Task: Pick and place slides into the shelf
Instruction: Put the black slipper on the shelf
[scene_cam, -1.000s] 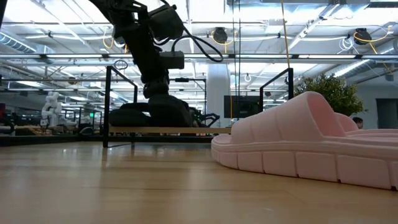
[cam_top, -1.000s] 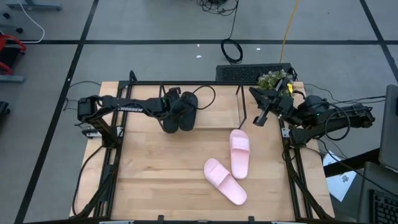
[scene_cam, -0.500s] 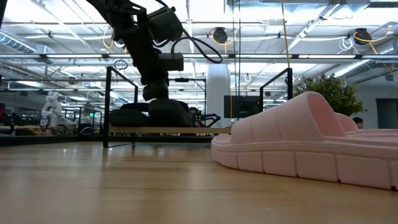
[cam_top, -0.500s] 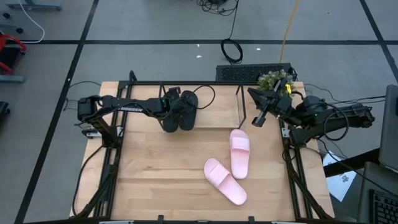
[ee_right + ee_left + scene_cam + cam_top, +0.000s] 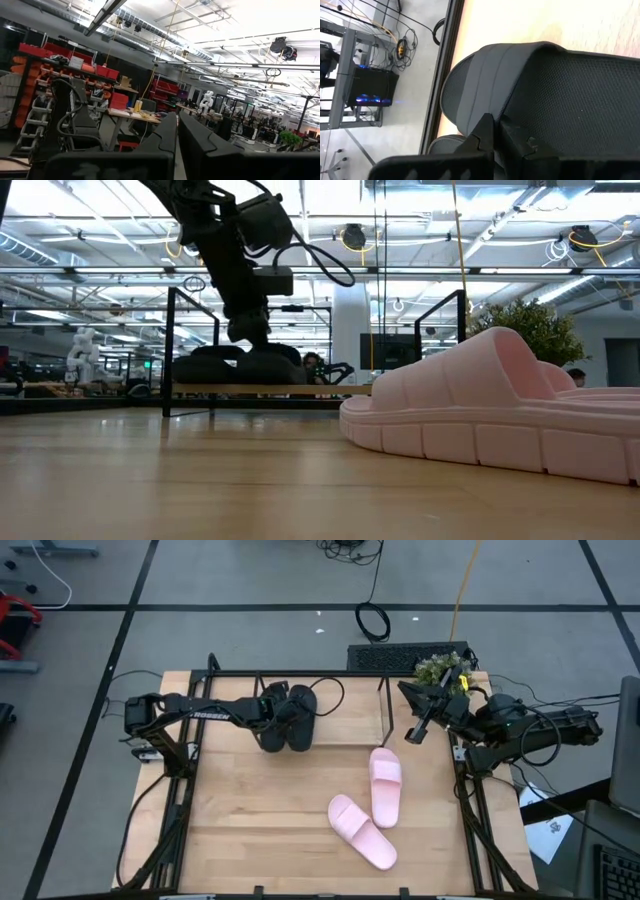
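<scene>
So the left pincer (image 5: 272, 712) sits over the black slides (image 5: 291, 718) in the shelf (image 5: 383, 705) at the worktop's (image 5: 250, 810) far edge, fingers pressed together; the right pincer (image 5: 420, 725) looks closed too, holding nothing.

A potted plant (image 5: 437, 668) beside a keyboard (image 5: 385, 657).

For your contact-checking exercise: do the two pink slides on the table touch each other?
Touching. In the high view, the upright pink slide meets the angled pink slide where its lower end overlaps the other's side; no wood shows between them there.
</scene>
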Tool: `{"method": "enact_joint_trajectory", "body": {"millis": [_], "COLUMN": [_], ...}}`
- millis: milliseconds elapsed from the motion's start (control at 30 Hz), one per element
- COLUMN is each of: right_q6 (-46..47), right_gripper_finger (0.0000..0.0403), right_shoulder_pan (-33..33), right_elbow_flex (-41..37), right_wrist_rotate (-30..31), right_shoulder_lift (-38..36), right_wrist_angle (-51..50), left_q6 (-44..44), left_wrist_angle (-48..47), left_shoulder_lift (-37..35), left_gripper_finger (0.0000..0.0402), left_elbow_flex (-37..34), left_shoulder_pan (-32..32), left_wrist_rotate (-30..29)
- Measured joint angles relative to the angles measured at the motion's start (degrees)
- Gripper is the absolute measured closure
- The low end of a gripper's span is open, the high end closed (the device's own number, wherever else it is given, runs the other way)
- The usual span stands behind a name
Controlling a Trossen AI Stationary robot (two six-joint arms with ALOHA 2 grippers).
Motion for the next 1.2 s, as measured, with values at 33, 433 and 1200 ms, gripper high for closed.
{"method": "enact_joint_trajectory", "body": {"millis": [33,433,1200], "right_q6": [0.0,1.7,1.7], "right_gripper_finger": [0.0394,0.0394,0.0394], "right_shoulder_pan": [0.0,0.0,0.0], "right_elbow_flex": [0.0,0.0,0.0], "right_wrist_rotate": [0.0,-0.2,-0.2], "right_shoulder_lift": [0.0,0.0,0.0], "right_wrist_angle": [0.0,0.0,0.0], "left_q6": [-0.1,-0.5,-1.8], "left_wrist_angle": [-0.2,-0.6,-2.7], "left_shoulder_lift": [0.0,0.0,-2.0], "left_gripper_finger": [0.0392,0.0378,0.0316], "left_elbow_flex": [0.0,0.0,0.0], "left_shoulder_pan": [0.0,-0.1,-0.5], "left_wrist_rotate": [0.0,0.2,3.6]}}
